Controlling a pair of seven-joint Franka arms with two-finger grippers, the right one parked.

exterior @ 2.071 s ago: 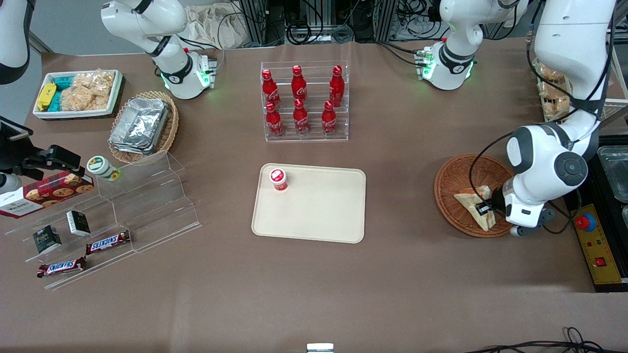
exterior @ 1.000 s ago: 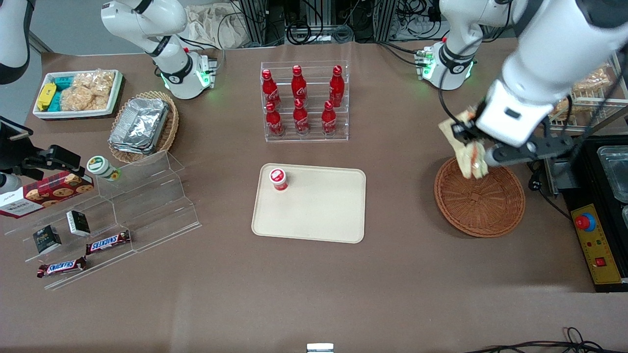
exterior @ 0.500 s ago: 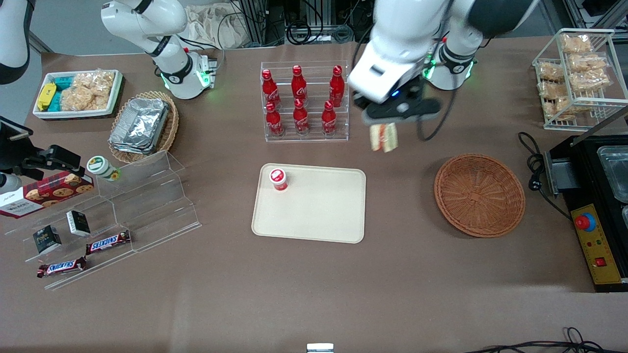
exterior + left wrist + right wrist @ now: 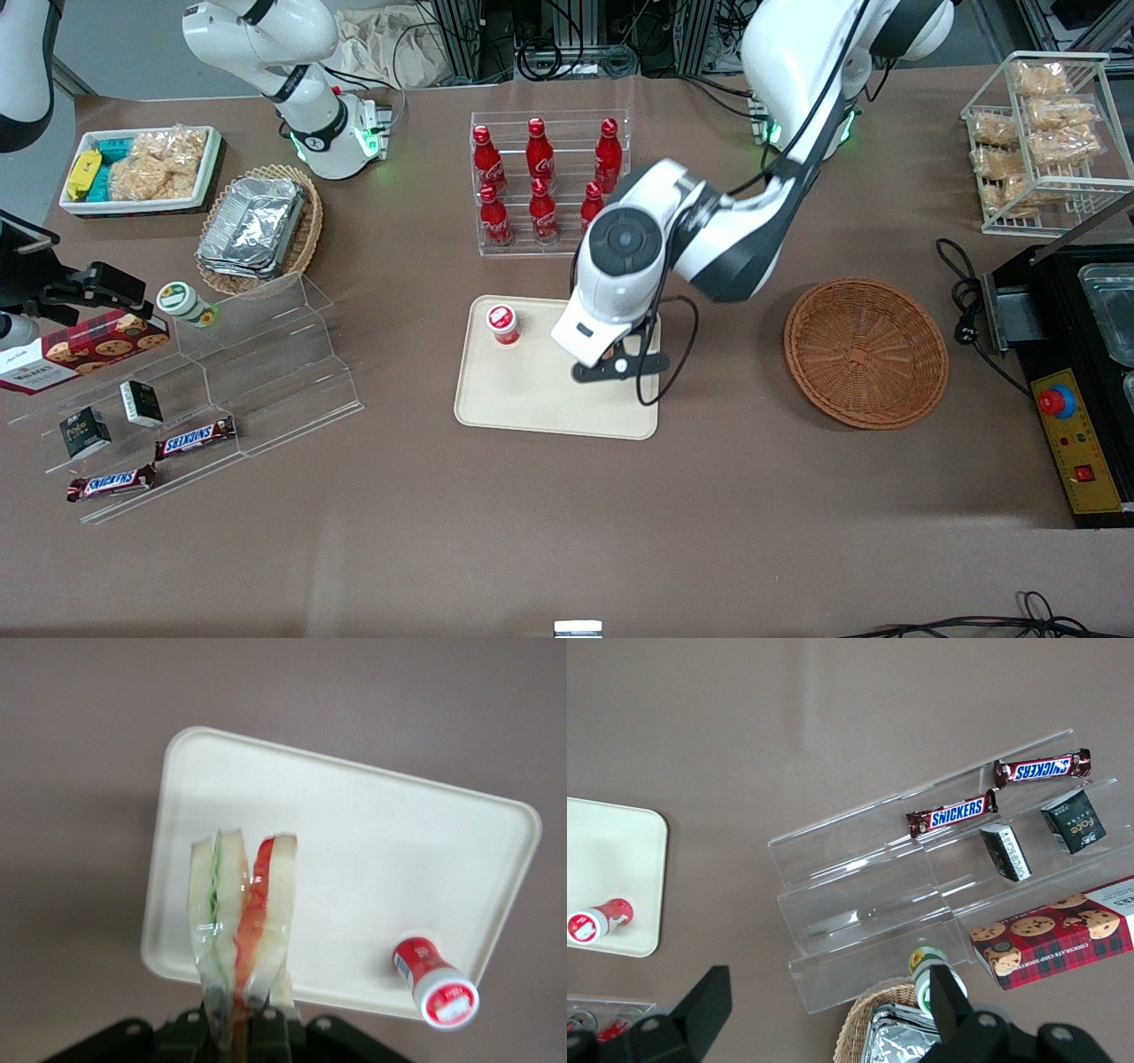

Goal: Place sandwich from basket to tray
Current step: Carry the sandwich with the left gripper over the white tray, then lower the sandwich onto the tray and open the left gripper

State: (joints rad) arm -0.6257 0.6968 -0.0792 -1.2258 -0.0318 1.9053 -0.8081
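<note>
- Pincer (image 4: 237, 1005) clamped on sandwich (image 4: 241, 912), gripping one end of the wedge; rest hangs free below the fingers, filling edge showing (green + orange-red layers).
- Sandwich up in the air over tray (image 4: 354, 859), no contact w/ tray surface as far as wrist view shows; sits over the tray end nearer the basket.
- In front view sandwich hidden under the arm; pincer (image 4: 617, 361) over tray (image 4: 532, 399) edge, on the basket side.
- Basket (image 4: 866, 353) empty, well apart from tray, toward working arm's end of desk (image 4: 567, 532).
- Small red-capped bottle (image 4: 502, 323) upright on tray corner, toward parked arm's end; apart from sandwich, so plenty of bare tray between.
- Judged step: transport done, lowering/release phase next. Task approx most of the way, only drop-off left.
- Held by the end prob so the wedge can be laid down flat on release.
- Next move needs: descend to tray, shift a bit inward from the rim, then open.
- Risk: release too near the rim → sandwich tips over the edge onto desk; wrapper may be slippery.
- Coke bottle rack (image 4: 549, 182) farther from camera than tray, not in the path.
</note>
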